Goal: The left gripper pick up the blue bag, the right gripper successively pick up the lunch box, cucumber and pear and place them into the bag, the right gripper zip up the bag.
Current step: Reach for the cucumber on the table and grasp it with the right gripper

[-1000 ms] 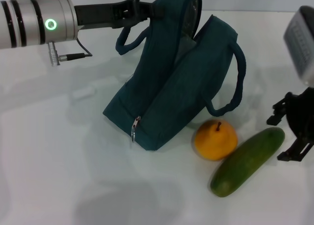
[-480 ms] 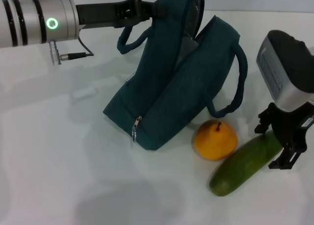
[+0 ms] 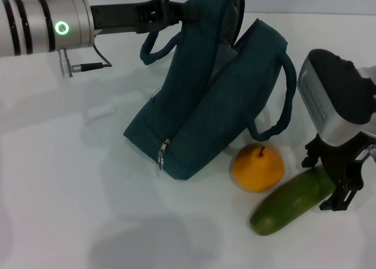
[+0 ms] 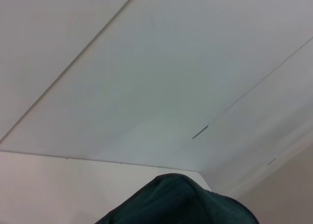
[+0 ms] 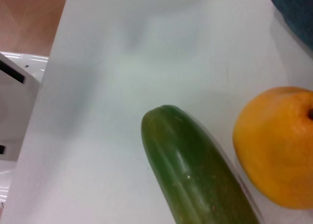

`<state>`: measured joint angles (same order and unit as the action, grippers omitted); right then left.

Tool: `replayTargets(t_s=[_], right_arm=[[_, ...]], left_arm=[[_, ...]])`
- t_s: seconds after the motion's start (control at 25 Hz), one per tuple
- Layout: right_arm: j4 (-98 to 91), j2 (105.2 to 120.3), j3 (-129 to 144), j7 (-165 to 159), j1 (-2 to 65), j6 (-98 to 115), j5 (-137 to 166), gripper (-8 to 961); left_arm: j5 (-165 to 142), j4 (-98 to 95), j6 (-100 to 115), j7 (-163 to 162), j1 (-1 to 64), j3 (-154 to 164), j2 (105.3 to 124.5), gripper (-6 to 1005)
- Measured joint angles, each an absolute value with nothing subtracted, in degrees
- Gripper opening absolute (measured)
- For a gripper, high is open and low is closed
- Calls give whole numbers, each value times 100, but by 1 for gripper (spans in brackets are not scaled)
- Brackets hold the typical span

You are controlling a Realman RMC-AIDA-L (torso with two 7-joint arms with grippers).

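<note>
The blue bag (image 3: 205, 104) stands tilted on the white table, its mouth gaping at the top and its zipper pull (image 3: 163, 151) hanging low at the front. My left gripper (image 3: 173, 10) is shut on the bag's upper edge by one handle, holding it up; bag fabric (image 4: 176, 202) shows in the left wrist view. The pear (image 3: 258, 168) sits just right of the bag's base, with the cucumber (image 3: 291, 201) lying diagonally beside it. My right gripper (image 3: 326, 178) is open, its fingers straddling the cucumber's far end. The right wrist view shows the cucumber (image 5: 195, 170) and pear (image 5: 276, 145) close up. The lunch box is out of view.
The white table (image 3: 70, 192) stretches wide to the left and front of the bag. The bag's second handle (image 3: 285, 98) loops out towards my right arm. The table's edge (image 5: 54, 53) runs near the cucumber's end in the right wrist view.
My right gripper has come in from the right edge, moving left and down until its fingers bracket the cucumber's end. The left arm, bag, pear and cucumber have not moved.
</note>
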<state>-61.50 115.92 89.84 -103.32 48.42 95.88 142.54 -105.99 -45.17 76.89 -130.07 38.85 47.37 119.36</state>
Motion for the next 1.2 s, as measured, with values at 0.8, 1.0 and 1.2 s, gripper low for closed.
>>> replayTargets(t_s=[0.8, 1.0, 1.2], right_arm=[[-6098, 11601, 9223, -10581, 4845, 9498, 14257, 773], [-6091, 11601, 9357, -10637, 4845, 9468, 14266, 747], [-6091, 11602, 9383, -10651, 4844, 9443, 14271, 634]], left_arm=[[-10584, -4533, 7690, -12963, 3894, 4737, 11935, 58], [-10554, -4533, 7690, -12963, 3894, 4737, 11935, 58], [-10550, -4535, 7690, -12963, 3894, 4737, 11935, 58]])
